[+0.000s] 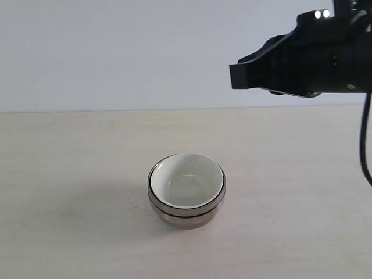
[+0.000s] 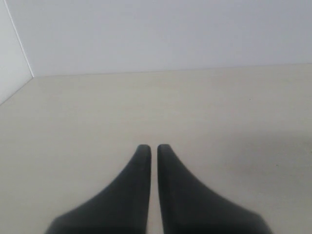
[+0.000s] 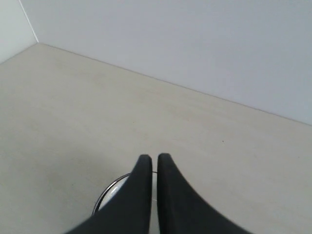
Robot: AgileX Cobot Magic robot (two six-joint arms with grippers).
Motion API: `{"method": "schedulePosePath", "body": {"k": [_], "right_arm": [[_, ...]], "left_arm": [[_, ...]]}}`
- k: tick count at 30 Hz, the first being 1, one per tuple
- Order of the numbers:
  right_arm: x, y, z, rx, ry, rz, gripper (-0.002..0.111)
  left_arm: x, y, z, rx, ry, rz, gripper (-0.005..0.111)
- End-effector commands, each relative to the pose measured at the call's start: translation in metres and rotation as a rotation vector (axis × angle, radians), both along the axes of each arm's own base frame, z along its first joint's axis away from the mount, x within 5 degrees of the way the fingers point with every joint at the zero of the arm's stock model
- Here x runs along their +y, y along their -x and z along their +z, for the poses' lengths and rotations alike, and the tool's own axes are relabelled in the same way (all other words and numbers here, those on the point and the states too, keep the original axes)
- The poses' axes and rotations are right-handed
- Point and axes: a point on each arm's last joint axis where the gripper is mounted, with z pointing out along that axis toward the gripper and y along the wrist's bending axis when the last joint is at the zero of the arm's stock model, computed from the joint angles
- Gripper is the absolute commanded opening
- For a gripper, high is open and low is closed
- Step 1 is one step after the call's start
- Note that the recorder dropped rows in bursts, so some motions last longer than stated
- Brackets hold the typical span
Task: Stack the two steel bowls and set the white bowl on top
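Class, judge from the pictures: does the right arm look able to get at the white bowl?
Probably yes. The right gripper hangs higher than the white bowl with nothing between them, though its shut fingers would have to open first.

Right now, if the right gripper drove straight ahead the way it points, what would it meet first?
Probably nothing close. The right gripper, shut, sits high and points past the stacked steel bowls, toward the table beyond them, then the wall. Depth is unclear.
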Motion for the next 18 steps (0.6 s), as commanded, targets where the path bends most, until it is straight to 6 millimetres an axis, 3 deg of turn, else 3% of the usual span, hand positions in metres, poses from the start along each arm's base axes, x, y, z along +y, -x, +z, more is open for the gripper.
{"method": "schedulePosePath", "body": {"k": [1, 18], "right_arm": [[-0.015, 0.023, 0.011, -0.071, -0.038, -0.006, 0.0], [-0.085, 0.132, 0.04, -0.385, -0.183, 0.004, 0.0]], "left_arm": [[0.0, 0.0, -0.001, -0.001, 0.014, 0.002, 0.004], [0.0, 0.0, -0.001, -0.001, 0.014, 0.002, 0.004]]}}
